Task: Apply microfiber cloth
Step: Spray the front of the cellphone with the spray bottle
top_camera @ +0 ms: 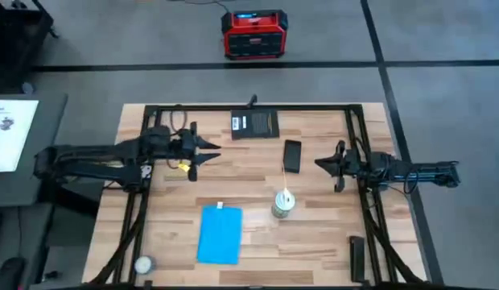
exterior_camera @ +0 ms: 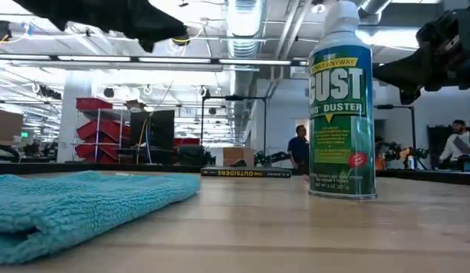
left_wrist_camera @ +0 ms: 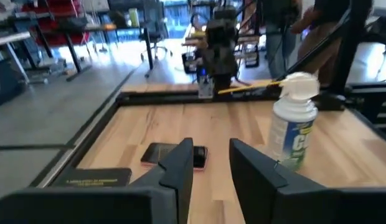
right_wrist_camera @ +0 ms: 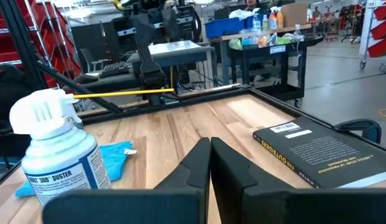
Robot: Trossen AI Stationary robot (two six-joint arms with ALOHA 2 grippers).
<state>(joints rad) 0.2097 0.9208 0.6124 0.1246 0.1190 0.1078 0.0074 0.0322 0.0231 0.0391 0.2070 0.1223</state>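
Observation:
The sky-blue microfiber cloth (top_camera: 220,234) lies flat on the wooden table near its front edge, with a small white tag at its far edge; it also shows in the low view (exterior_camera: 76,201) and the right wrist view (right_wrist_camera: 115,155). My left gripper (top_camera: 203,155) hovers open above the table's far-left part, well away from the cloth; its fingers (left_wrist_camera: 180,163) frame a gap with nothing in it. My right gripper (top_camera: 323,163) hovers shut at the right, its fingertips (right_wrist_camera: 210,152) together. Neither touches anything.
A green-and-white duster can (top_camera: 283,203) with a yellow straw stands upright just right of the cloth. A dark phone (top_camera: 292,155) lies between the grippers, and a black book (top_camera: 255,124) lies at the far edge. A black bar (top_camera: 356,258) and a small round object (top_camera: 143,264) lie near the front corners.

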